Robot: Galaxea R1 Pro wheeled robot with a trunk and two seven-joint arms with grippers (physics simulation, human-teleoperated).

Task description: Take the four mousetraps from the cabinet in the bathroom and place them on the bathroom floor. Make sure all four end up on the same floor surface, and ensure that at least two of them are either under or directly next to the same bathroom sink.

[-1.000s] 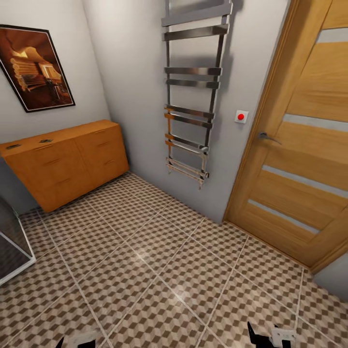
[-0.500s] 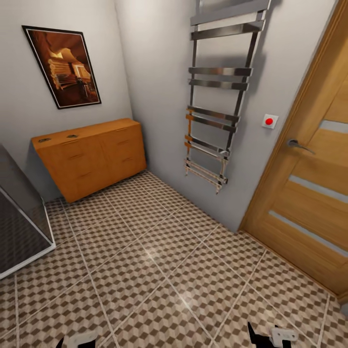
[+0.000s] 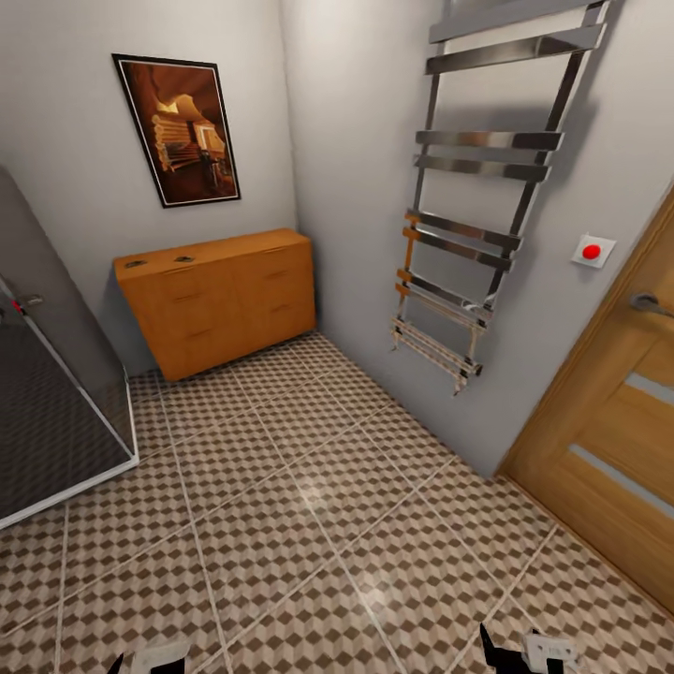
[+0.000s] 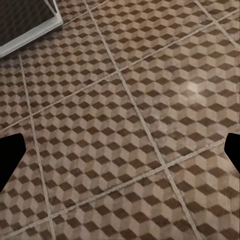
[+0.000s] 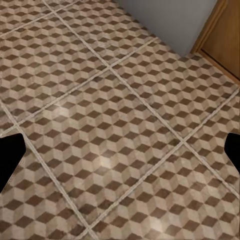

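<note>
Left gripper (image 4: 120, 155) and right gripper (image 5: 120, 155): fingers spread wide, nothing between them, both over the bathroom floor (image 3: 309, 505). Past them, the cabinet (image 3: 220, 298) stands on that floor in the far corner, drawers closed. Two small dark items on the cabinet top near its left end, probably mousetraps (image 3: 136, 263), too small to confirm. Shower glass panel (image 3: 51, 402) left of the cabinet, picture (image 3: 178, 128) on the wall above it, towel rail (image 3: 477, 215) and door (image 3: 618, 431) right of it.
</note>
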